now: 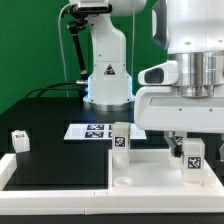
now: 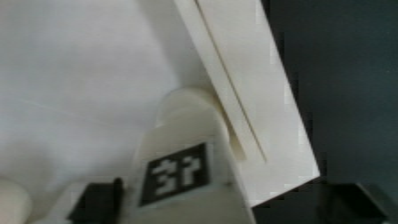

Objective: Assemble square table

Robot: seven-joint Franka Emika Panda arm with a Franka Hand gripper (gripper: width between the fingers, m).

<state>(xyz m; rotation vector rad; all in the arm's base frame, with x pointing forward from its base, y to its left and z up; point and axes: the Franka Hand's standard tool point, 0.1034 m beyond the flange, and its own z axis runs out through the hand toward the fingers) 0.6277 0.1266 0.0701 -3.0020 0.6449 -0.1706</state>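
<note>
The white square tabletop [image 1: 150,168] lies at the exterior view's lower right. One white tagged leg [image 1: 121,140] stands upright at its far corner. A second tagged leg [image 1: 191,158] stands at its near right side, right under my gripper [image 1: 187,150]. In the wrist view this leg [image 2: 182,165] sits between my two dark fingertips [image 2: 103,200], next to the tabletop's raised edge [image 2: 240,90]. The jaws stand wider than the leg, with a gap on one side. A third tagged leg [image 1: 19,141] lies alone at the exterior view's left.
The marker board [image 1: 88,131] lies flat in front of the robot base [image 1: 107,80]. Long white border rails [image 1: 50,195] run along the front and left of the dark table. Black cables hang at the back left.
</note>
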